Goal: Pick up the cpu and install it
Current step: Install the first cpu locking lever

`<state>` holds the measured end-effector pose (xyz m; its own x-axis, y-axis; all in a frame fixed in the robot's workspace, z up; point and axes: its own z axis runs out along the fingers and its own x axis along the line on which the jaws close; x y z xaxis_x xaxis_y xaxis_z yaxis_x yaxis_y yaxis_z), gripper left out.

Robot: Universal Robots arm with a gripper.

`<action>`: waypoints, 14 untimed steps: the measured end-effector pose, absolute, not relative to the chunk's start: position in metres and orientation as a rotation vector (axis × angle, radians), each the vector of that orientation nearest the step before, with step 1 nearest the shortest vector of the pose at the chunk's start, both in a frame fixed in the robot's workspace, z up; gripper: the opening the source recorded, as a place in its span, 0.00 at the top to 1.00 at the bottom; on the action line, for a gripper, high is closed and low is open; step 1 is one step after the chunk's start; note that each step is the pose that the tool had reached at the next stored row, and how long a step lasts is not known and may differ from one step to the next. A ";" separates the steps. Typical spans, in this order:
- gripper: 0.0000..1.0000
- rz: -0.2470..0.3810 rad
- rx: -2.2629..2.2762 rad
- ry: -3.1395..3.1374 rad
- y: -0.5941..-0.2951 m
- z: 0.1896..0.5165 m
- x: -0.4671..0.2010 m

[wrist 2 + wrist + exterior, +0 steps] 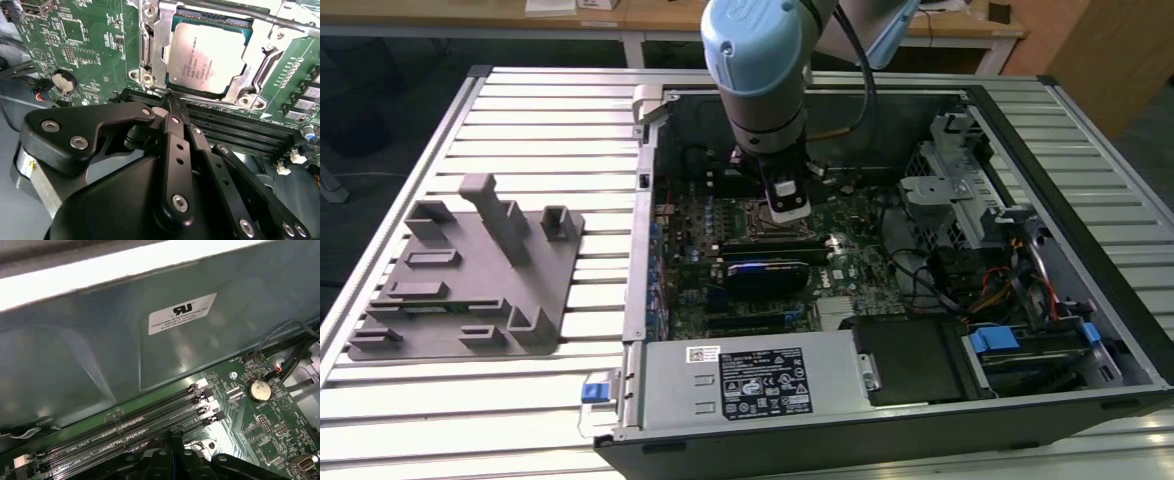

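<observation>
The open black and silver computer case [1067, 130] lies on its side on the slatted metal table [520, 120], with a grey plastic fixture tray [460, 270] well apart from it toward the exterior view's left. Inside it, the green motherboard [95, 50] carries 4 long black memory slots [240, 131] and a round silver coin battery [63, 82].

The arm's black gripper [171, 102] hangs low over the board in the exterior view. In the second wrist view its 2 fingers are pressed together with nothing between them, tips over the nearest memory slot.

The cpu [209, 57], a flat square chip with a shiny silver top and thin teal edge, already sits in the silver metal socket frame [162, 55], just beyond the fingertips across the slot's edge. It lies flat and square to the frame, so no long axis stands out.

Whether the frame's retaining plate is clamped is hard to judge. In the exterior view the gripper hides part of the socket. The first wrist view faces the case's grey wall [100, 365].
</observation>
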<state>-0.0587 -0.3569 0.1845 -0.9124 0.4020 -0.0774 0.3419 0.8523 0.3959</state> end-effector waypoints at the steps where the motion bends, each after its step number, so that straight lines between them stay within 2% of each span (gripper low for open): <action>1: 0.89 0.570 0.580 2.871 -0.357 0.185 -0.059; 10: 0.89 0.556 0.579 2.872 -0.357 0.199 -0.059; 14: 0.89 0.480 0.572 2.876 -0.357 0.202 -0.059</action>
<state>-0.0587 -0.3569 0.2017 -0.9121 0.3972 -0.1017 0.3426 0.8746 0.3431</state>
